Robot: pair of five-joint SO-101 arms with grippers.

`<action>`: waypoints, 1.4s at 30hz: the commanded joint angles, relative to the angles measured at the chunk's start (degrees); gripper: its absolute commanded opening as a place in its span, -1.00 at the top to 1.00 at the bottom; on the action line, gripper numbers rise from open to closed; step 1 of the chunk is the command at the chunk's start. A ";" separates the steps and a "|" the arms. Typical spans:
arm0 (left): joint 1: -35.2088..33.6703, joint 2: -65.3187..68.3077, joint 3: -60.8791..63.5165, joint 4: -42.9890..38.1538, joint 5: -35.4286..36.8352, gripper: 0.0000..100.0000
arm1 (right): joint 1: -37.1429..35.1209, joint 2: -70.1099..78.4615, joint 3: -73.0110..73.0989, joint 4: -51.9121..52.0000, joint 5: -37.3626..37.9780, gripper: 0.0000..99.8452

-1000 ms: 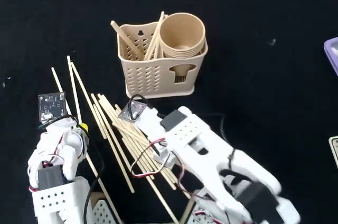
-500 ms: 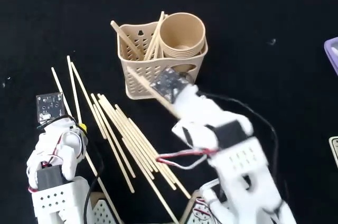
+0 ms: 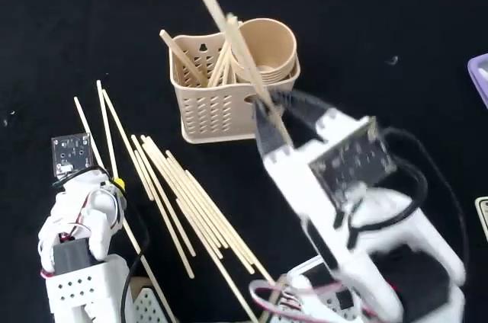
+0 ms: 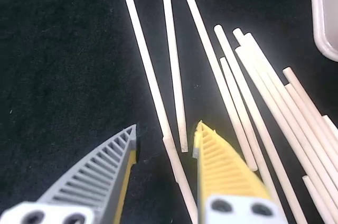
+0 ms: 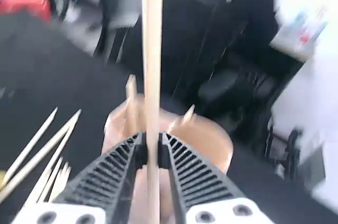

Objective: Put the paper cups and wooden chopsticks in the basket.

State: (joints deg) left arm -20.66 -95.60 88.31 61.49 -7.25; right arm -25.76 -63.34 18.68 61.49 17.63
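**Holding one chopstick over the basket, other jaws apart above the loose ones**

The right gripper (image 5: 151, 142) has its two black jaws clenched on a single wooden chopstick (image 5: 152, 49). The stick passes between them and runs straight out, far past their tips. Just beyond the tips stands the beige basket (image 3: 221, 110), and a stack of paper cups (image 3: 263, 49) sits in one of its compartments. Several stored chopsticks (image 3: 185, 58) lean in the other compartment. From the high view, the held stick crosses over the basket's top, and its far end reaches past the rim.

The left gripper (image 4: 165, 129) has its grey jaw and its yellow jaw spread apart and grasps nothing. It hangs low over the black table (image 3: 396, 26). One long stick (image 4: 148, 71) lies on the table in the gap between the jaws. A second stick (image 4: 173, 65) ends just in front of the yellow tip. On the outer side of the yellow jaw lies a bundle of loose chopsticks (image 4: 248, 92), close together. Farther on that side, a corner of the basket shows.
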 commanded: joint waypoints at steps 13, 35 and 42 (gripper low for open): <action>-0.22 -0.53 -0.75 -1.49 0.26 0.64 | -0.70 15.87 17.01 -55.56 -14.07 0.98; -0.48 -0.53 -0.75 -1.49 0.09 0.64 | 0.26 39.60 19.30 -60.75 -18.55 0.98; -0.48 -0.53 -0.75 -1.49 0.09 0.64 | 0.18 39.78 19.65 -54.51 -18.55 0.51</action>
State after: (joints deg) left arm -20.66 -95.60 88.31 61.49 -7.25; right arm -26.02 -22.73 40.04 3.03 -0.66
